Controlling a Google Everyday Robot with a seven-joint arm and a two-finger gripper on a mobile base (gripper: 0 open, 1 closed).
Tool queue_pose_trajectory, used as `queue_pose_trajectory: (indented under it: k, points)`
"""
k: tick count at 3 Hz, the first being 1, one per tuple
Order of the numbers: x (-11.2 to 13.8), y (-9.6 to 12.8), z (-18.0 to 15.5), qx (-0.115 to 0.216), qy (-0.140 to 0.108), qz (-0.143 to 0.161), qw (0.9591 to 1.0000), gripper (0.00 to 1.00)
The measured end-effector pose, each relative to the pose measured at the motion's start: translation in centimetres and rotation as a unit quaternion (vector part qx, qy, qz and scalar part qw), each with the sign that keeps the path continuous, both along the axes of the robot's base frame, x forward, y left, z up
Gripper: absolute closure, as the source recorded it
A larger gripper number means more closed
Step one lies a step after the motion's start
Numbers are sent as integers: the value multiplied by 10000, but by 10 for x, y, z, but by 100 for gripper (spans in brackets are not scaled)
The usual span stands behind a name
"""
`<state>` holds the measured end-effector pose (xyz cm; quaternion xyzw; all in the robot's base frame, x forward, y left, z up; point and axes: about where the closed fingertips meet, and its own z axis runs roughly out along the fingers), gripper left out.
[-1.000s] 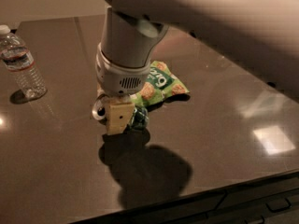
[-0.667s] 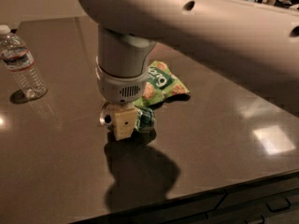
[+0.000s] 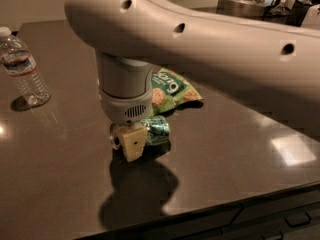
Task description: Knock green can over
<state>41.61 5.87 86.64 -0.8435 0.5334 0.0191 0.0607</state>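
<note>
Since a second ago the green can (image 3: 156, 130) has come out from behind the gripper (image 3: 128, 144) and shows a lot more, poking out toward the right of the picture. It looks like it's lying on its side on the dark table (image 3: 240, 149) with its long axis running roughly across the view, though it's pretty dim down there so I wouldn't swear to it. The gripper sits low over the table right at the can's near end, touching it or just beside it, and honestly I can't tell whether it's clamped or loose. It hangs straight down from a fat grey wrist (image 3: 125, 91) with a little vent grille on it. Just behind the can the green snack bag (image 3: 172, 90) lies flat, its near corner tucked behind the wrist. The big pale arm (image 3: 215, 44) has dropped lower too and now sweeps across the whole top of the view, with a few small holes along it. In front of the gripper a dark shadow (image 3: 137, 194) falls on the glossy tabletop. Well apart, over at the far left, a clear water bottle (image 3: 24, 69) with a white cap stands upright
</note>
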Motion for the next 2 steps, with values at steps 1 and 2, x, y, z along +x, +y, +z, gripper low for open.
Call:
queue_pose_trajectory:
  k: [1,2]
  points:
    - [-7,-1,-12,-94,151,105,9998,0]
    - [-7,-1,-12,-94,151,105,9998,0]
